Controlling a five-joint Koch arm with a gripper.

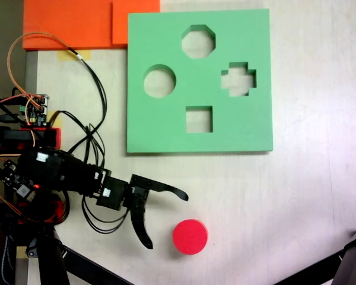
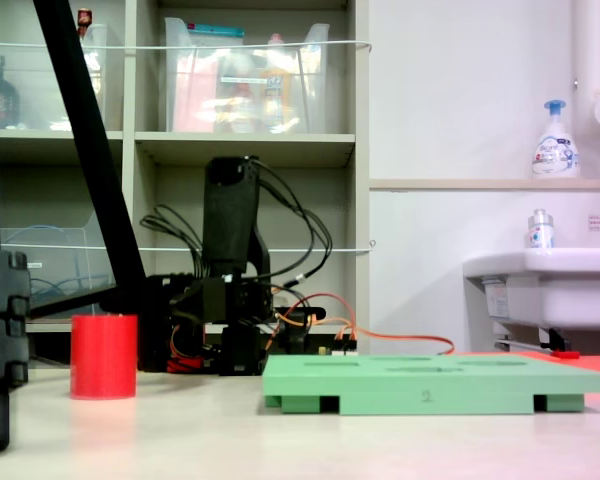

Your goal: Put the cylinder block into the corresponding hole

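Note:
In a fixed view from above, the red cylinder block (image 1: 190,236) stands upright on the pale table, well below the green foam board (image 1: 166,127). The board's circular hole (image 1: 159,81) is at its left side and has nothing in it. My gripper (image 1: 166,219) is open, its two black fingers spread wide and pointing right. The cylinder sits just right of the lower fingertip (image 1: 147,242), apart from both fingers. From the low side view the cylinder (image 2: 104,356) stands left of the board (image 2: 430,385), with the arm (image 2: 230,260) behind.
Octagonal (image 1: 198,41), cross-shaped (image 1: 238,79) and square (image 1: 199,119) cutouts share the board. Orange foam sheets (image 1: 77,24) lie at the table's far left corner. Loose cables (image 1: 95,136) trail beside the arm base. Black tripod legs (image 1: 77,264) cross the bottom corners. A sink (image 2: 540,285) stands behind.

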